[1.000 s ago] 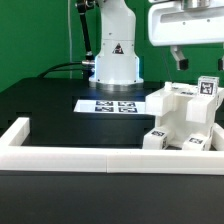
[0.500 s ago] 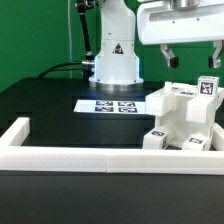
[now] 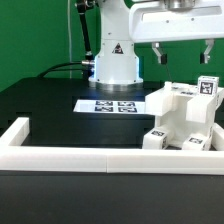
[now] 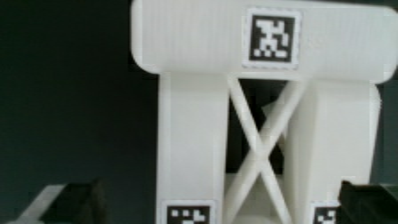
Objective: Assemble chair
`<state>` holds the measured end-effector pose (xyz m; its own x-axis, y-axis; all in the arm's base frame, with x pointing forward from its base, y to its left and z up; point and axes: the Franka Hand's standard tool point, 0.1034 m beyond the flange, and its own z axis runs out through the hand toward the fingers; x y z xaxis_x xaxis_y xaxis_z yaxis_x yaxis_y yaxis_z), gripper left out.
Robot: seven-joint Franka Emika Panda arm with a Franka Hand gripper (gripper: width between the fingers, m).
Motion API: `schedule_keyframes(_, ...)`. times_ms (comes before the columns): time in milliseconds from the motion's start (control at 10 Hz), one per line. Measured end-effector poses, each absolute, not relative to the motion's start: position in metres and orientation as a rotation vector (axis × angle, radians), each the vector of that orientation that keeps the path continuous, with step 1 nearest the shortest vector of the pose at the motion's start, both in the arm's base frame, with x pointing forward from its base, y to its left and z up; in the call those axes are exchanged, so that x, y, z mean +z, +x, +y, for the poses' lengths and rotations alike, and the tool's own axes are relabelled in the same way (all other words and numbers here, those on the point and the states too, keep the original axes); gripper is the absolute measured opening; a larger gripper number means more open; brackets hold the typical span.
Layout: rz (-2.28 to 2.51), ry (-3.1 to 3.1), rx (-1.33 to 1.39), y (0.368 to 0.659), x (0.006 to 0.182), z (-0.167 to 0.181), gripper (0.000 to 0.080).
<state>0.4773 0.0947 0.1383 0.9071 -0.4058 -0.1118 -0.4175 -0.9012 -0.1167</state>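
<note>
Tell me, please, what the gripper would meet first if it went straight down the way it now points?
Most likely the chair: the wrist view looks straight onto its tagged white frame between the open fingers. In the exterior view the gripper hangs above the chair, though depth alignment is unclear.

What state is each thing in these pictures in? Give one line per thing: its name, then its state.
pincer: open, empty, hanging above the chair.
chair: partly built stepped white block, resting on the table, not gripped.
marker board: lying flat on the table, bare apart from its tags.
border rail: lying along the table's front edge.
</note>
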Motion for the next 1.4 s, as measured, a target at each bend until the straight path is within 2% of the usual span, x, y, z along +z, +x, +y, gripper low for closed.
schedule_keyframes(300, 0.610, -2.945, 0.143, 0.459, 0.135, 0.095, 0.0649)
schedule_keyframes(700, 0.353, -3.037, 0.123, 0.410, 0.121, 0.113, 0.0649)
schedule_keyframes(1000, 0.336, -3.037, 0.133, 0.395, 0.118, 0.112, 0.0649)
schedule_keyframes(1400, -0.054, -3.077, 0.076, 0.385, 0.093, 0.115, 0.0649)
